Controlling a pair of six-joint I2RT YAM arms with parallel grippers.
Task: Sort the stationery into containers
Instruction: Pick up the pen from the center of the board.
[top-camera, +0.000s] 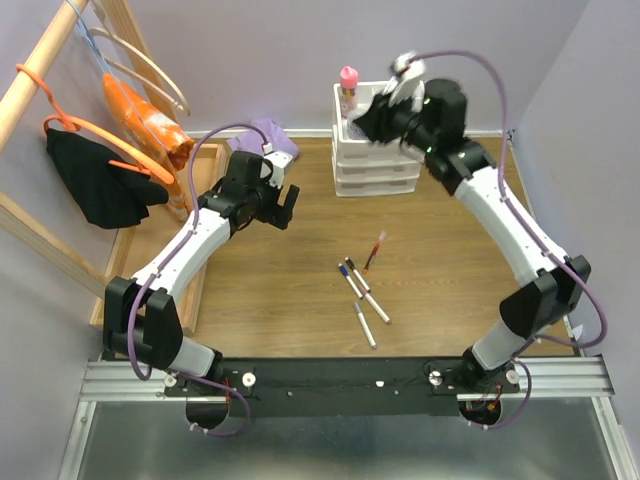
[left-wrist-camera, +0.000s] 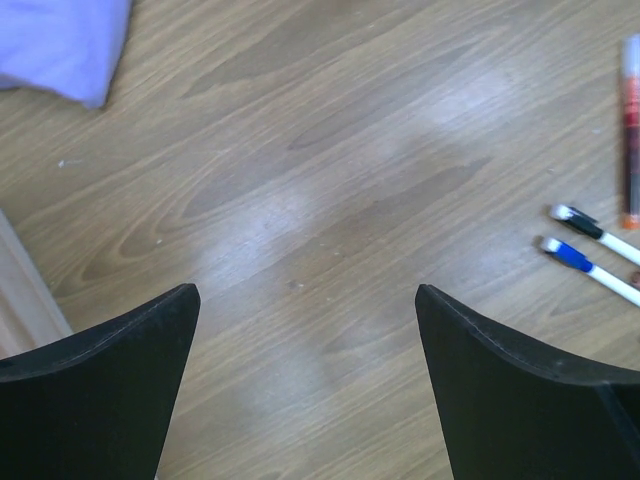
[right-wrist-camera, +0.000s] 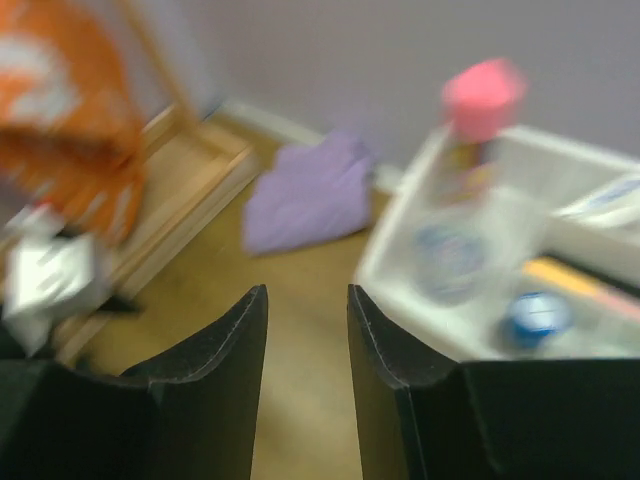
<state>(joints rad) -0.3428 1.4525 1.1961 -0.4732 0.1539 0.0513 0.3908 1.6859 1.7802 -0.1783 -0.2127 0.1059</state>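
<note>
The left end effector (left-wrist-camera: 305, 292) hangs wide open and empty over the wooden table (left-wrist-camera: 330, 150). Four thin white markers with coloured caps (top-camera: 368, 294) lie loose mid-table, between the arms. The right end effector (right-wrist-camera: 306, 292) is up beside the white plastic three-drawer unit (top-camera: 375, 165), its jaws partly apart and gripping nothing. A pink-capped glue bottle (right-wrist-camera: 480, 110) stands in the unit's divided top tray (right-wrist-camera: 400, 240). Something small, round and blue sits near it, possibly a jar, but it is too blurred to tell.

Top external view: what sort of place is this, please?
Likely a staged robot test cell: lilac walls box in a wooden table, with a hanger rack and a white drawer unit.
</note>
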